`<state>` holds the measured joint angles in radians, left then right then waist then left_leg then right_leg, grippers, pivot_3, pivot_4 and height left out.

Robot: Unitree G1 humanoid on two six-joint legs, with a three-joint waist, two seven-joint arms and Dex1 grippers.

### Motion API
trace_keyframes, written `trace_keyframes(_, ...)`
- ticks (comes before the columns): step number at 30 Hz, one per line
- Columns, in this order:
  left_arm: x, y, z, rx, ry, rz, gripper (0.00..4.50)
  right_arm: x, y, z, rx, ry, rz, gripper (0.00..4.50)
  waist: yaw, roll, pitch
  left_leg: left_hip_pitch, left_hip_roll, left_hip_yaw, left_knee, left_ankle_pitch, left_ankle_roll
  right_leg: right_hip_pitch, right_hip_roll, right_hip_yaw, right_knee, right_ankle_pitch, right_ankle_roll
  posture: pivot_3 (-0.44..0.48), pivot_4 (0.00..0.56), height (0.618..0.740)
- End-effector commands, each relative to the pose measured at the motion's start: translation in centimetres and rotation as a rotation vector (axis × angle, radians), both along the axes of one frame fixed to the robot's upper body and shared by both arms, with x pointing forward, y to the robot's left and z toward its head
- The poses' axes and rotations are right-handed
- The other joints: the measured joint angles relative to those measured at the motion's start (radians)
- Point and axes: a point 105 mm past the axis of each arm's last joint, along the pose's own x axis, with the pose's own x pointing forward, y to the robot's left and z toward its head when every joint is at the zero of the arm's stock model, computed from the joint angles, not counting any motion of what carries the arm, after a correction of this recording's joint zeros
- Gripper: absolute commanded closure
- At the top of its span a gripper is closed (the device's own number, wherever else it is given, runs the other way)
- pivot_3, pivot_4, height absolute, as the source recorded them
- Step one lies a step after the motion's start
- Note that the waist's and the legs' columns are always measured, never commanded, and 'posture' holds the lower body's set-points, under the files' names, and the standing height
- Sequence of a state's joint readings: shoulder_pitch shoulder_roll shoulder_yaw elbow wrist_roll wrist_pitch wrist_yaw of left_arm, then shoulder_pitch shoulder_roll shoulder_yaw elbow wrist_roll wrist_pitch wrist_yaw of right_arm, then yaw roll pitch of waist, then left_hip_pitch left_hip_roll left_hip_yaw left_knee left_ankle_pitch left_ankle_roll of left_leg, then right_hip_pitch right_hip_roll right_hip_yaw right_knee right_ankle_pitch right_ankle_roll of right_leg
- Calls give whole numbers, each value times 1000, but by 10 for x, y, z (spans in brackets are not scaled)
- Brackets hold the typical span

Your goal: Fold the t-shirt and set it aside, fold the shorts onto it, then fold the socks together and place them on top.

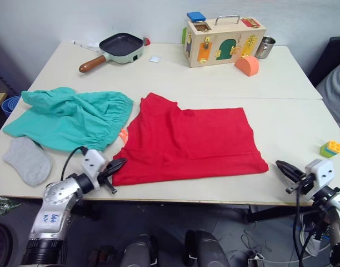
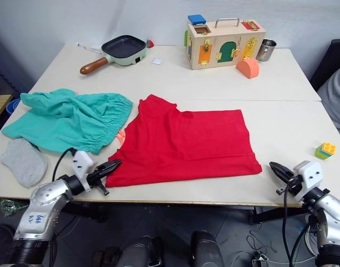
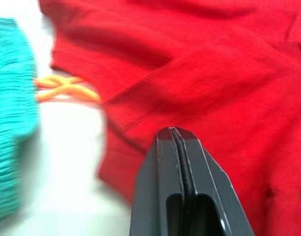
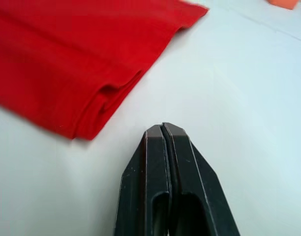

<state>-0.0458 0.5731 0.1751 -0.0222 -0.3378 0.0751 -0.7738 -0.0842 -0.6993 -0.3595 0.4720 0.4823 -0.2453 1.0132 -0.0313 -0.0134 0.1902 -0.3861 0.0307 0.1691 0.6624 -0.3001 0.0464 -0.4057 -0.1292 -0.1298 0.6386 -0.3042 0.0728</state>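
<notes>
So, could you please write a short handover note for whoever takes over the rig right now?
Left pincer: shut, empty, at the near left corner of the t-shirt.
Right pincer: shut, empty, over bare table off the shirt's near right corner.
T-shirt lies mid-table, partly folded. Shorts lie crumpled to its left, one sock nearer the edge beside them.
Done: first shirt fold, it seems.
Left: finish the shirt and set it aside, then the shorts and socks.

Shorts (image 1: 70, 118) hide sock's (image 1: 28, 160) upper edge (drawstring (image 3: 67, 88) blurred, mostly tucked under).
</notes>
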Motion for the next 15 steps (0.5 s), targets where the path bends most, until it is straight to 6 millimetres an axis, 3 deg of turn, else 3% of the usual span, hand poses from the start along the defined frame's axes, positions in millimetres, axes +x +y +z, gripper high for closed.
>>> trace_keyframes(1,-22,2,29,35,-70,-152,3567,-9,17,31,-69,-21,201,4140,2,1,1,0,0,0,0,0,0,0,0,0,0,0,0,0,150,740)
trace_keyframes(5,-37,9,32,211,-79,-265,2303,-20,30,37,-276,-30,394,2916,9,2,1,0,-1,0,0,-2,0,0,0,-1,-2,0,0,0,150,740)
trace_keyframes(7,-43,10,24,297,-48,-321,1692,-20,32,37,-341,-35,436,2206,10,2,1,0,-1,0,0,-3,-2,1,-1,-1,-3,0,0,0,150,740)
trace_keyframes(10,-45,6,11,412,-31,-384,772,-22,37,21,-469,29,539,1174,9,2,1,0,-1,0,0,-5,-4,0,-1,0,-3,0,0,0,150,740)
trace_keyframes(15,-29,-4,2,460,-54,-346,772,-6,37,8,-532,84,527,1174,5,2,1,-1,-1,0,0,-2,1,0,-1,-1,-2,0,0,0,150,740)
